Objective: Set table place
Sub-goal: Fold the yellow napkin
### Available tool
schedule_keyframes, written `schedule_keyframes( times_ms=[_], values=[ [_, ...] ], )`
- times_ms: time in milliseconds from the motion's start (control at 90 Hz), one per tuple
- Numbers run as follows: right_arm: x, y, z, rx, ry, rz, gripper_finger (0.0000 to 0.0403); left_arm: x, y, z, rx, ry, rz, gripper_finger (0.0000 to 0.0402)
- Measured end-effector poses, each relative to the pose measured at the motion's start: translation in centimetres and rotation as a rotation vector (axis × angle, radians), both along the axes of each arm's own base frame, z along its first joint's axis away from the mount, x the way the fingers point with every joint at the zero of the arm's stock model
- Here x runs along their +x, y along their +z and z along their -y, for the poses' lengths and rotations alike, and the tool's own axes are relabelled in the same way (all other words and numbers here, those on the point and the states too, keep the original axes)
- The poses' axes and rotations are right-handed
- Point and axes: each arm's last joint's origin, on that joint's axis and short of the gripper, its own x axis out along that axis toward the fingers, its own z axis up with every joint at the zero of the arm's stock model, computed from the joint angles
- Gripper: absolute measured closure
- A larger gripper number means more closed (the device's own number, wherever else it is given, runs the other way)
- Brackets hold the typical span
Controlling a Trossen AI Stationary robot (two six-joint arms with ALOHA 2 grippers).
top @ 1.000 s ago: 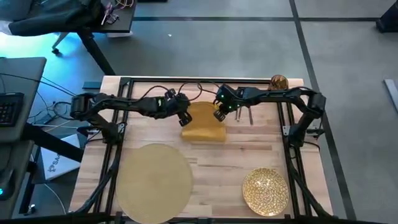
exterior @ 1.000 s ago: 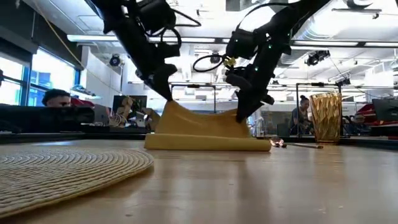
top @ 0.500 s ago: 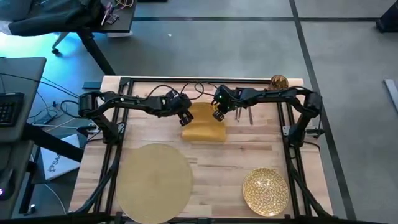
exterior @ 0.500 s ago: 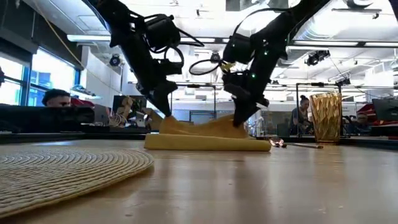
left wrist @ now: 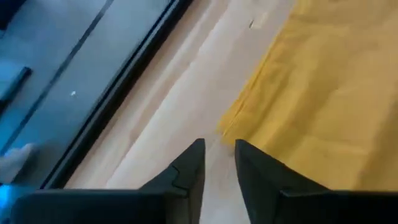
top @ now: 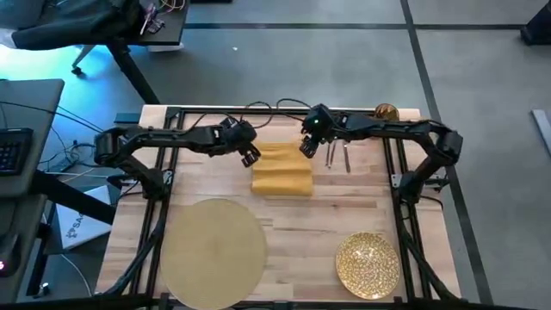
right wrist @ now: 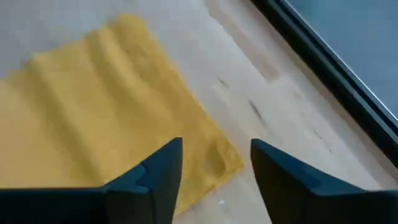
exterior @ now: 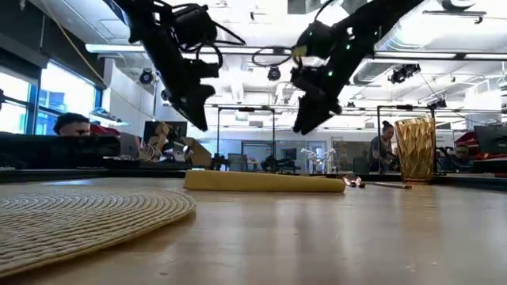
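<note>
The table place is only half laid: on the table (top: pixel 327 220) the big round placemat (top: pixel 212 252) lies at the near left, the napkin (top: pixel 281 169) lies flat and folded in the middle toward the far edge, the cutlery (top: pixel 337 155) sits just to its right, the glass (top: pixel 386 113) stands at the far right corner, and the gold plate (top: pixel 368 264) rests at the near right, well apart from the mat.

The left gripper (top: pixel 249 158) hangs above the napkin's far left corner, its jaws nearly closed with only a thin gap, holding nothing. The right gripper (top: pixel 306 147) hangs above the far right corner, jaws apart and empty.

My reading is that the napkin-folding step is still under way. The next move likely calls for both arms to go back to the napkin and fold it further
</note>
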Motion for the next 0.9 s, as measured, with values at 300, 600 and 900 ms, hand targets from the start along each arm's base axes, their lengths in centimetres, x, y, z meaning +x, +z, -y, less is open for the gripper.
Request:
schedule_keyframes(
  times_ms=[300, 600, 900],
  values=[
    [-0.4, -4.0, -2.5, 0.041, 0.445, -0.137, 0.0225, 2.1, -3.2, 0.9, -0.227, -0.345, -0.011, 0.0277],
    [0.5, -7.3, -3.4, 0.025, 0.519, -0.174, 0.0245, 3.2, -8.0, 0.6, -0.316, -0.316, -0.132, 0.0246],
    [1.1, -9.8, -3.1, 0.026, 0.48, -0.24, 0.0285, 3.2, -9.1, 0.6, -0.346, -0.295, -0.171, 0.0263]
  ],
)
